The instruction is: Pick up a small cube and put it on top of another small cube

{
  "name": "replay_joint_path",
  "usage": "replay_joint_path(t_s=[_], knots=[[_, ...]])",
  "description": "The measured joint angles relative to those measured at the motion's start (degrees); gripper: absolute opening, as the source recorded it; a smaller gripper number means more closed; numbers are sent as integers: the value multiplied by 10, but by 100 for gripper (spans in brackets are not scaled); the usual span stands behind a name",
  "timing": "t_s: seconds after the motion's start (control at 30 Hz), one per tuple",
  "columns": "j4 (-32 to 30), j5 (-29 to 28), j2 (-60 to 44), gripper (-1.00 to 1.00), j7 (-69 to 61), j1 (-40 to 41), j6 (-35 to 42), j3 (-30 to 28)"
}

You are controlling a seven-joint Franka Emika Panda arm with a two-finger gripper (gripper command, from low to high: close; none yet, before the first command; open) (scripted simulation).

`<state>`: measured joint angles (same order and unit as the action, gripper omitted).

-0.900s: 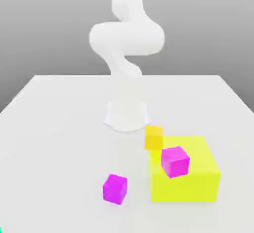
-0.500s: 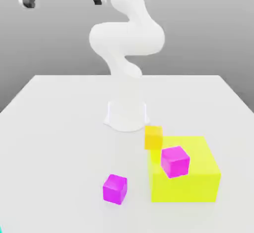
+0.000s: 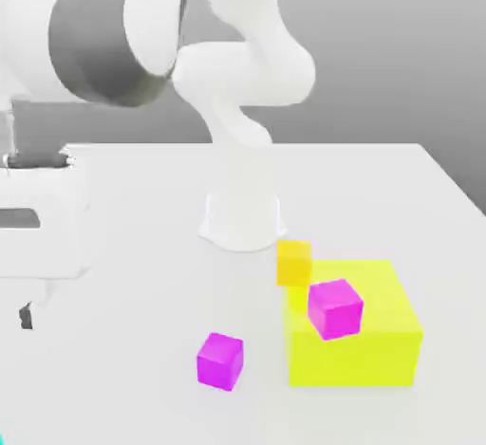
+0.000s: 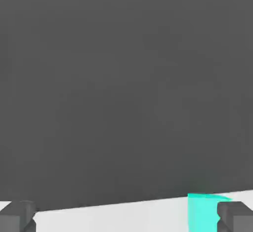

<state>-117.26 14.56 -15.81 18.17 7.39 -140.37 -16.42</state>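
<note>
Cyan shows at the edge of the hand view: the small cube [image 4: 202,212] sits on the pale table [image 4: 113,218] just inside one of the two dark fingertips [image 4: 236,217], with the other fingertip far across from it, so the gripper [image 4: 126,218] stands spread wide with nothing between its pads. In the exterior view the change since half a second ago is large: then the fingers were tiny dark marks high near the top of the picture, and now the arm has swung down and toward the camera, its white hand and grey wrist band [image 3: 95,45] looming over the exterior view's left, with one dark fingertip [image 3: 26,316] low near the table [image 3: 142,244]. My reading is that the approach has turned into a descent on the cyan cube, which lies at the near corner of the table, well apart from the rest. Those other things have not shifted: one magenta cube [image 3: 220,361] on the table, a second magenta cube [image 3: 334,308] resting on the large yellow block [image 3: 365,343], and the small orange-yellow cube [image 3: 294,263] on that block's back-left corner. The cube looks off-centre relative to the hand, close to one finger rather than midway, so I would expect the hand to need a sideways correction before it lowers and closes. Nothing is gripped yet, and the stacking itself has not begun.
</note>
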Motion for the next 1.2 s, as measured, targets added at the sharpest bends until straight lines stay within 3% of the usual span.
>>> replay_joint_path(t_s=[0.37,0.4,0.6,0.77,1.2], knots=[[54,27,-222,0,-67,74,-74,16],[57,31,-235,-100,-70,78,-84,20],[59,34,-241,-100,-73,79,-87,22],[35,11,-163,-100,-56,56,-33,-3],[-164,-10,99,-100,29,-56,29,47]])
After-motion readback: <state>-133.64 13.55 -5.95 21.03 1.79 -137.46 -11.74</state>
